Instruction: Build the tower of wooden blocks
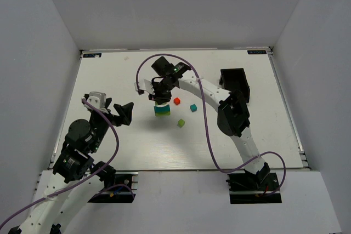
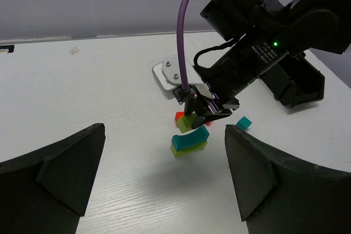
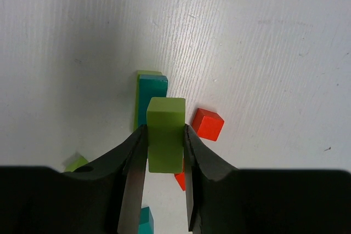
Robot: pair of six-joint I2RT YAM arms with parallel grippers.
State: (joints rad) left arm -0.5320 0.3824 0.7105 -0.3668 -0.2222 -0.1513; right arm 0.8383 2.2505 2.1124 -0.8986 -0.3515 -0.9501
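Observation:
The wood block tower (image 1: 162,110) is a teal curved block (image 2: 190,138) lying on a lime-green bar (image 2: 186,149). My right gripper (image 1: 159,98) is shut on a lime-green block (image 3: 164,132) and holds it just above the tower, beside its far end; the block also shows in the left wrist view (image 2: 188,123). In the right wrist view the teal block (image 3: 153,96) lies right under the held block. My left gripper (image 1: 125,113) is open and empty, to the left of the tower, with the tower between and beyond its fingers (image 2: 60,173).
Loose on the table are two red cubes (image 1: 176,101), a teal cube (image 1: 193,108) and a lime-green cube (image 1: 180,123), all but one red cube right of the tower. A black rectangular bin (image 1: 236,83) stands at the back right. White walls surround the table.

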